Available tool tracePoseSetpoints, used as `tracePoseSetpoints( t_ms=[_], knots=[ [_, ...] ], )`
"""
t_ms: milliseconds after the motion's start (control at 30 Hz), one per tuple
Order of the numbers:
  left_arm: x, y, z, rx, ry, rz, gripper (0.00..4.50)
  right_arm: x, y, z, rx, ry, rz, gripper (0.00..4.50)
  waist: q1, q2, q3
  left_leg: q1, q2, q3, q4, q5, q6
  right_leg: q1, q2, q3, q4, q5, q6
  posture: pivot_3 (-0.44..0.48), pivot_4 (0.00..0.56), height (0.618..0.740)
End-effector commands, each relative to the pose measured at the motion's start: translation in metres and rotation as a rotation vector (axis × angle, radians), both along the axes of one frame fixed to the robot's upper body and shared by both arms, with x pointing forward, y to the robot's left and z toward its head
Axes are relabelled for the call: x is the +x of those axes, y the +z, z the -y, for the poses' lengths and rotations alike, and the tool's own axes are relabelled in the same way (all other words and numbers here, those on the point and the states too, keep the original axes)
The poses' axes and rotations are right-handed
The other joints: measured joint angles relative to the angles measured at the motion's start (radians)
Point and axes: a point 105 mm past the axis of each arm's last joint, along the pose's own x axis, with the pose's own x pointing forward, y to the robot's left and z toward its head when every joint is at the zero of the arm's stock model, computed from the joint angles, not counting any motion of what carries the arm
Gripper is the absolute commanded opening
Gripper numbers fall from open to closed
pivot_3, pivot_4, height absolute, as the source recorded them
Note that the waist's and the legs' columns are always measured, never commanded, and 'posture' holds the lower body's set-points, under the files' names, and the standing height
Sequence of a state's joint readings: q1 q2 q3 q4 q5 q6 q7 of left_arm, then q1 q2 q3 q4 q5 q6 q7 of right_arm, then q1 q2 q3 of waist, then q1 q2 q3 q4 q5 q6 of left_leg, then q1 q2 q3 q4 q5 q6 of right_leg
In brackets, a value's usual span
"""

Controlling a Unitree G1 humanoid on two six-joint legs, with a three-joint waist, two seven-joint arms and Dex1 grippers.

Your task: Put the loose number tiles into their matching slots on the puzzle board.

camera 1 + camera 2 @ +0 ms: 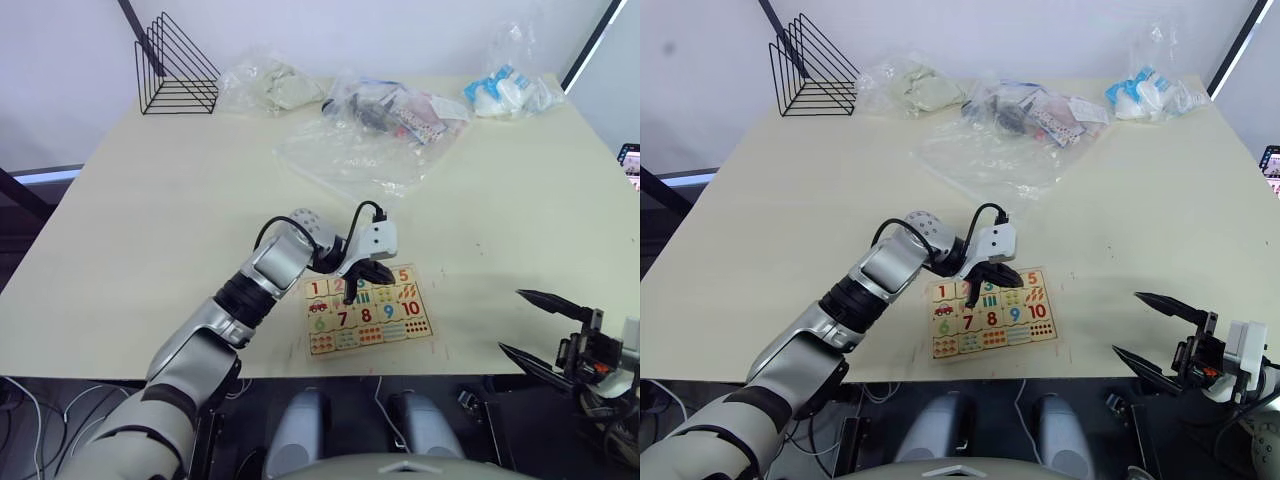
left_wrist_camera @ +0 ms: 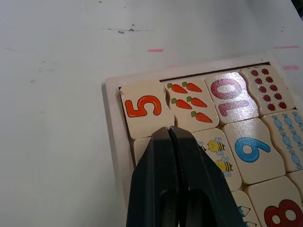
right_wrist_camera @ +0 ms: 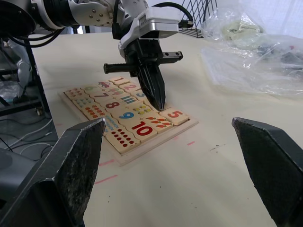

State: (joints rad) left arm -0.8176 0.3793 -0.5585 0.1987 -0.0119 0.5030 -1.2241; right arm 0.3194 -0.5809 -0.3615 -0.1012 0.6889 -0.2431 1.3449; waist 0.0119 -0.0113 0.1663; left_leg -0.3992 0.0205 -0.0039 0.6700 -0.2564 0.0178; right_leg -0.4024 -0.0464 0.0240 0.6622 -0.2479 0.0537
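The puzzle board (image 1: 368, 312) lies flat near the table's front edge, its rows filled with number and picture tiles. In its number row I read tile 1 (image 1: 315, 289) at one end and tile 5 (image 2: 142, 106) in the corner slot at the other. My left gripper (image 2: 169, 128) is shut with nothing between its fingers. Its tips point down onto the tile beside the 5, whose digit is hidden under them. My right gripper (image 1: 510, 320) hangs open off the table's front right, well apart from the board.
A black wire rack (image 1: 175, 70) stands at the far left corner. Crumpled clear plastic bags (image 1: 370, 130) spread across the far middle, with another bag (image 1: 510, 95) at the far right. The board sits close to the front table edge (image 1: 450, 372).
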Motion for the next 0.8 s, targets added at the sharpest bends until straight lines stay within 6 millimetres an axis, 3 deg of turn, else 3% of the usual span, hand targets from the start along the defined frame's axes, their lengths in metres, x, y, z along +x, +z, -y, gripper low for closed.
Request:
tracePoseSetpoints(
  t_ms=[33, 333, 800],
  knots=[
    [0.0, 0.005, 0.004, -0.01, -0.011, 0.018, 0.03, -0.001, 0.006, 0.002, -0.003, -0.008, 0.038, 4.5, 0.0, 0.0, 0.0, 0.0, 0.0, 0.0, 0.0, 0.0, 0.0, 0.0, 0.0, 0.0, 0.0, 0.0, 0.0, 0.0, 0.15, 0.74],
    [-0.002, 0.012, 0.004, -0.03, -0.026, 0.027, 0.03, -0.002, 0.003, 0.003, 0.003, -0.009, 0.029, 4.5, 0.0, 0.0, 0.0, 0.0, 0.0, 0.0, 0.0, 0.0, 0.0, 0.0, 0.0, 0.0, 0.0, 0.0, 0.0, 0.0, 0.15, 0.74],
    [0.002, 0.056, -0.021, -0.207, 0.08, 0.047, 0.03, 0.004, 0.002, 0.005, 0.019, -0.001, 0.012, 4.5, 0.0, 0.0, 0.0, 0.0, 0.0, 0.0, 0.0, 0.0, 0.0, 0.0, 0.0, 0.0, 0.0, 0.0, 0.0, 0.0, 0.15, 0.74]
  ],
)
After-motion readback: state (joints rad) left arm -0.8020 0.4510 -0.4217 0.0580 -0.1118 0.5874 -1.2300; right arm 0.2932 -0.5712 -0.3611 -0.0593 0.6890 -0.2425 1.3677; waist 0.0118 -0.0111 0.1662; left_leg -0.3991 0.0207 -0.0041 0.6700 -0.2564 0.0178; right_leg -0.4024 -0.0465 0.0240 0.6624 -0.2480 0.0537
